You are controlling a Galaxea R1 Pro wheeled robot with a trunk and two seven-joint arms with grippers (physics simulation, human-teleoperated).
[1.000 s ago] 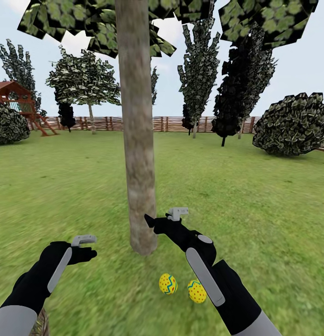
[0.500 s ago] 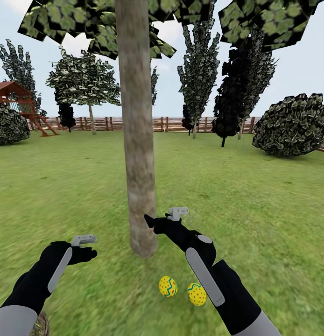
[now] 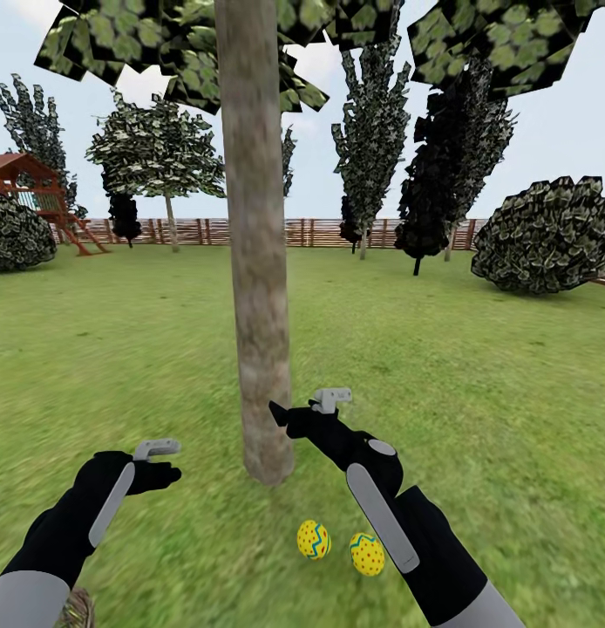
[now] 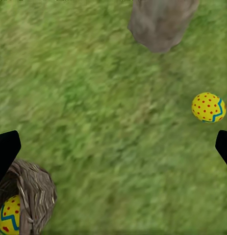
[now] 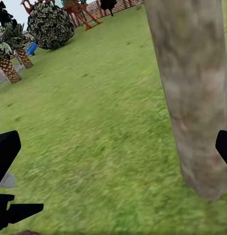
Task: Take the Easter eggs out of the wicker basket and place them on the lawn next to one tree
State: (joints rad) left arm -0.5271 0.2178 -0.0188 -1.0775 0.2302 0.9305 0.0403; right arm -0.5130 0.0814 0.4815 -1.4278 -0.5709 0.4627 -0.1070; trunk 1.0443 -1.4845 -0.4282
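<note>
Two yellow Easter eggs point(image 3: 313, 539) point(image 3: 366, 554) lie on the lawn point(image 3: 477, 392) just in front of the tree point(image 3: 259, 262), whose grey-tan trunk rises mid-view. The third egg point(image 4: 9, 215) sits inside the wicker basket point(image 4: 35, 196), also glimpsed at the head view's lower left corner point(image 3: 76, 609). My left gripper point(image 4: 113, 149) hovers open over bare grass between the basket and one lying egg point(image 4: 208, 107). In the head view it hangs left of the trunk point(image 3: 163, 462). My right gripper point(image 5: 113, 149) is open and empty, beside the trunk point(image 5: 191, 88), above the eggs point(image 3: 298, 408).
A brown slat fence point(image 3: 320, 231) rings the garden. Dark columnar trees point(image 3: 442, 157), a round bush point(image 3: 547, 231) and a wooden playset point(image 3: 41, 192) stand far back. A short palm point(image 5: 8, 63) shows in the right wrist view. Open grass lies on both sides of the trunk.
The ground, eggs and basket have slid slightly down in the head view as the view shifted. Both arms keep the same pose and both grippers stay open.
</note>
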